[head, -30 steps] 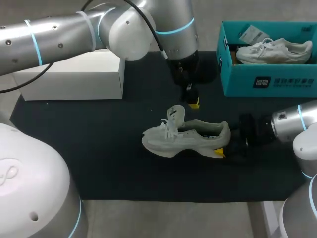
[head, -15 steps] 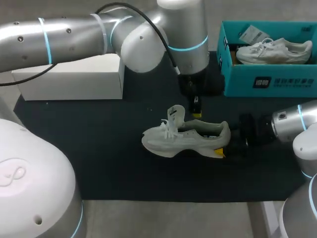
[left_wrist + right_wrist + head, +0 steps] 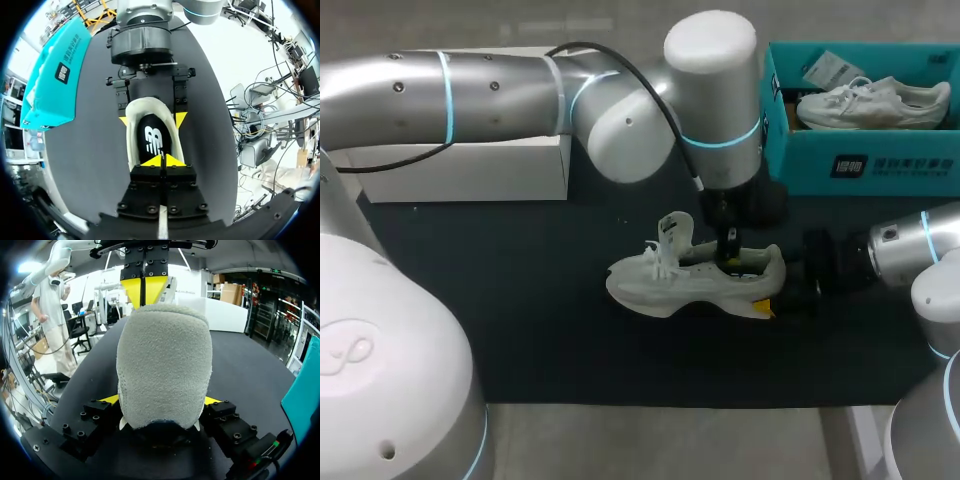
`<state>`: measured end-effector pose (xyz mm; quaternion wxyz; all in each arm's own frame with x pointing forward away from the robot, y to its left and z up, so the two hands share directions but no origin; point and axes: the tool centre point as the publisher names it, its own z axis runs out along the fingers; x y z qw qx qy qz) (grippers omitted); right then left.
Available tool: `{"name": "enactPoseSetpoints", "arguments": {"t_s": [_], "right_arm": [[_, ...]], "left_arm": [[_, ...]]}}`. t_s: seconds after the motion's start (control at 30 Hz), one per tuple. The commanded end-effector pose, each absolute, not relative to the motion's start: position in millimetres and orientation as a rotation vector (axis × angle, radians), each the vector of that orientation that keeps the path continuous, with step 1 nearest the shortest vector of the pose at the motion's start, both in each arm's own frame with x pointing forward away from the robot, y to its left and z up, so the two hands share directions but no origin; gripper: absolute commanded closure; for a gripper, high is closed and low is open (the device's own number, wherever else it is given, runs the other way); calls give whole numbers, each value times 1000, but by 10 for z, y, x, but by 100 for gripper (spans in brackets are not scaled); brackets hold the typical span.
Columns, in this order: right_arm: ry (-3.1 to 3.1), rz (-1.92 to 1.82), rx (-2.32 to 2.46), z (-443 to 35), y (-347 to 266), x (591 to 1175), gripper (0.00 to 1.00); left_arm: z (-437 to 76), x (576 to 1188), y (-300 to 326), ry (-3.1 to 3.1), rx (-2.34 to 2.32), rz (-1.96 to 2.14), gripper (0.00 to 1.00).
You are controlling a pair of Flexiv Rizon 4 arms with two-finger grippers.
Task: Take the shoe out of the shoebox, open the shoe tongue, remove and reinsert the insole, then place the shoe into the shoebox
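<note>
Descent is what the last second shows: my left gripper, which hung over the black mat behind the shoe, has swung across and dropped until its yellow tips sit in the opening of the pale grey-green sneaker, just behind the raised tongue. The sneaker itself has not shifted; it lies on the mat near the middle of the table, well apart from the teal cardboard shoebox. My right gripper stays clamped on its heel from both sides. I judge that the shoe is out and the tongue is open, and that pulling the black insole with the white logo is the step just beginning, since the insole still lies flat inside. In the left wrist view my left tips are pressed together over the insole's forward edge, but I cannot tell whether they have pinched any of it. From the head view my left wrist covers only part of the opening. The right wrist view is filled by the heel, so it shows nothing inside. The toe is hidden under my own left gripper in the left wrist view. The shoebox is cut off at the head view's edge, with a white sneaker lying in it.
</note>
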<state>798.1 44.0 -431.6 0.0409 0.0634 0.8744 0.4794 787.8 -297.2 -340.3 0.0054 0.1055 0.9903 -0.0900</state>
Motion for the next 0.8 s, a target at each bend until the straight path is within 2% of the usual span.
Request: {"name": "enactPoseSetpoints", "arguments": {"t_s": [0.03, 0.43, 0.8], "right_arm": [[2677, 1464, 196, -4336, 438, 7978, 100], [2677, 1464, 196, -4336, 438, 7978, 100], [2677, 1464, 196, -4336, 438, 7978, 100]], "left_arm": [[-3575, 7901, -3096, 3121, 357, -295, 100], [-3840, 7996, -2937, 3148, 255, -227, 100], [-3982, 7804, -2792, 3226, 249, -226, 100]]}}
